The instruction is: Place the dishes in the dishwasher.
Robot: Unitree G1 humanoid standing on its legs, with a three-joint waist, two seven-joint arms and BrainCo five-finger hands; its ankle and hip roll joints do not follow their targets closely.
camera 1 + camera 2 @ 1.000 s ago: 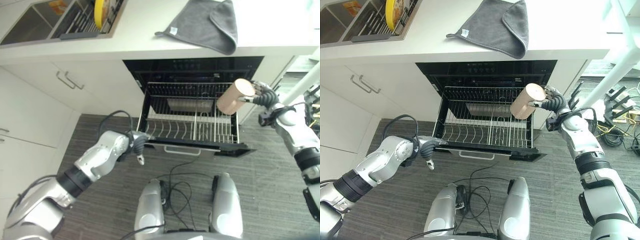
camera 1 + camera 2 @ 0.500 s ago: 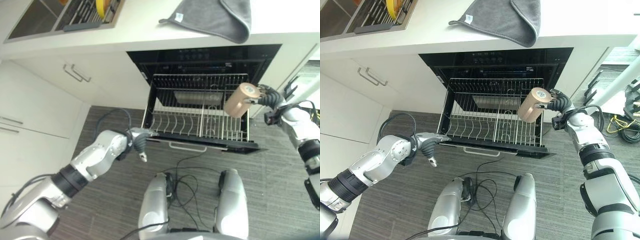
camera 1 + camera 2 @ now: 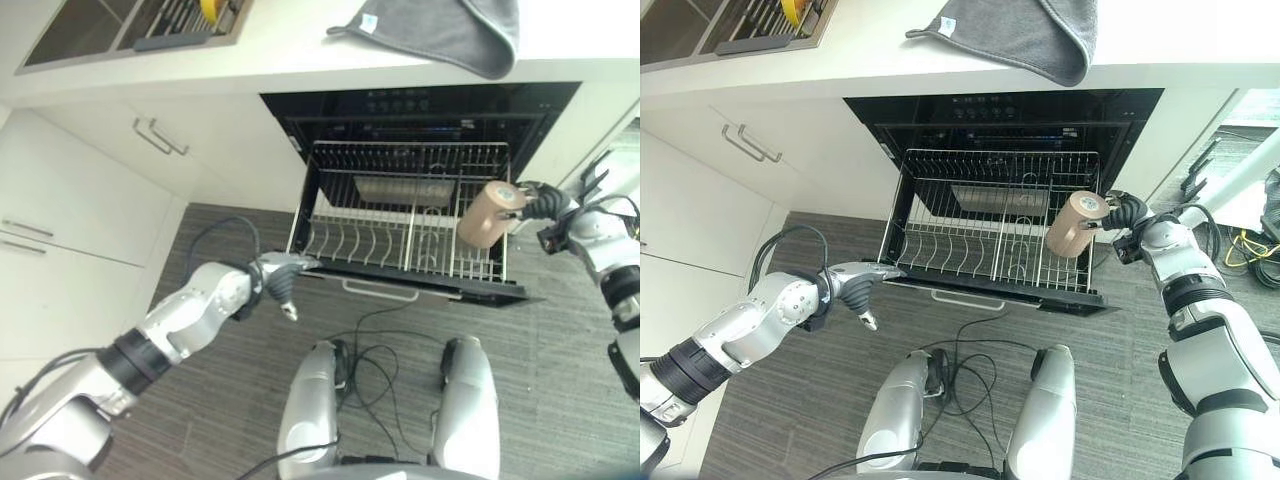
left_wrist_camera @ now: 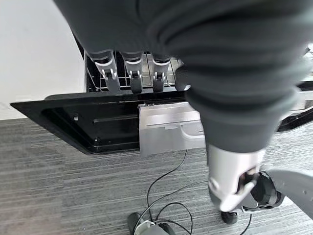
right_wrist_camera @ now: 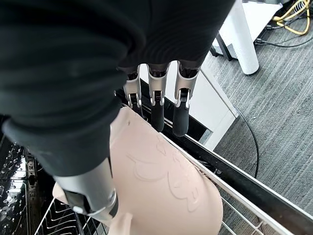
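the right hand (image 3: pixel 1127 212) has its fingers and thumb wrapped round a beige cylindrical cup (image 3: pixel 1072 224), which it holds tilted at the right end of the pulled-out wire dish rack (image 3: pixel 980 245) of the open black dishwasher (image 3: pixel 420 105). in the right wrist view the fingers (image 5: pixel 157 105) lie over the far side of the cup (image 5: pixel 161 191) and the thumb presses its near side, with the rack wires just below. the cup's lower end is touching the rack. the left hand (image 3: pixel 283 284) hangs just beside the rack's left front corner, near the lowered dishwasher door (image 4: pixel 98 122), its fingers (image 4: pixel 134 81) straight and relaxed, holding nothing. above the dishwasher, a grey folded cloth (image 3: pixel 1030 30) lies on the white worktop (image 3: pixel 280 50), drooping a little over its front edge. far to the left of the dishwasher along the worktop, a yellow plate (image 3: pixel 210 8) stands in a drying rack.
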